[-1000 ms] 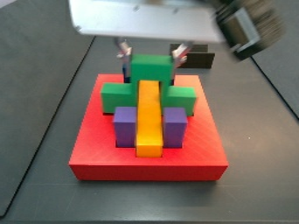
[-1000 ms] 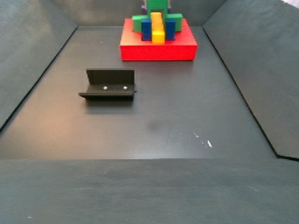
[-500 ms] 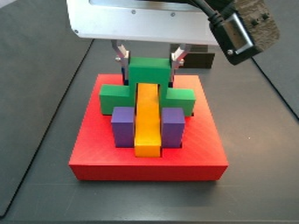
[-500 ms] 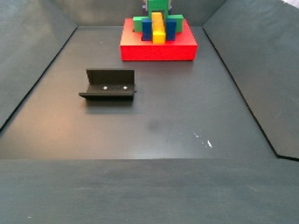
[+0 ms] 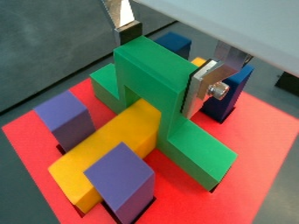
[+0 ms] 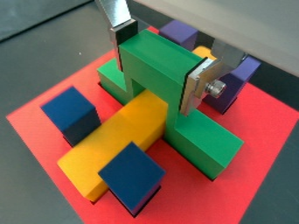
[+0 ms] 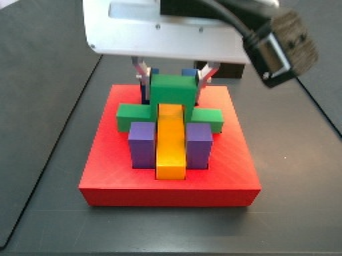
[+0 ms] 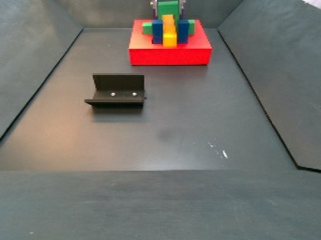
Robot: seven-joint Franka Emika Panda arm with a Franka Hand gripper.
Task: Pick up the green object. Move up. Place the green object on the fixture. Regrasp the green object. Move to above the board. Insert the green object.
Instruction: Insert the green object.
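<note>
Currently the gripper (image 7: 171, 76) sits low over the far half of the board (image 7: 227, 170), its silver fingers (image 5: 212, 83) pressed flat against opposite sides of the green object (image 5: 158, 79); the jaws are clamped on that piece. In both wrist views the green object (image 6: 162, 70) stands upright, straddling the yellow bar (image 5: 111, 150), with its low green feet spread across the red surface on either side. It looks seated on the board, though whether it is pushed fully home cannot be told from these angles.

Yellow bar (image 7: 168, 140) runs lengthwise down the board's middle in a side view, flanked near its front end by two purple blocks (image 7: 142, 142), one on each side. Blue blocks (image 6: 73, 113) show around the bar in a wrist view; block colours read differently between the two wrist views, so I go no further on which is which.

Fixture (image 8: 116, 91) stands on the dark floor, well apart from the board (image 8: 171, 53), nothing on it. Green object (image 8: 167, 13) is only partly visible there, at the picture's upper edge.
</note>
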